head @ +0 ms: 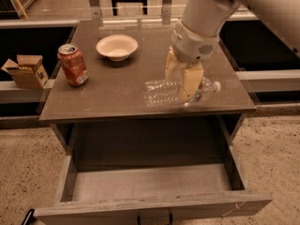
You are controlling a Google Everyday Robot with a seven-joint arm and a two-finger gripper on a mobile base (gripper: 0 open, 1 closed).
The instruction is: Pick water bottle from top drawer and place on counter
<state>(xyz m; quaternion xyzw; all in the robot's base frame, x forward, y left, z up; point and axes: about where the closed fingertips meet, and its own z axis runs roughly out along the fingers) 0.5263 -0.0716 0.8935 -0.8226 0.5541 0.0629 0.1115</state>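
The water bottle is a clear crinkled plastic bottle with a white cap at its right end. It lies sideways in my gripper, which is shut on its middle. The gripper holds it over the front right part of the counter, above the surface or on it; I cannot tell which. The top drawer stands pulled open below the counter's front edge, its grey inside bare, with a dark handle on the front panel.
A red soda can stands at the counter's left side. A white bowl sits toward the back. A small cardboard box sits on a ledge left of the counter. Speckled floor lies on both sides.
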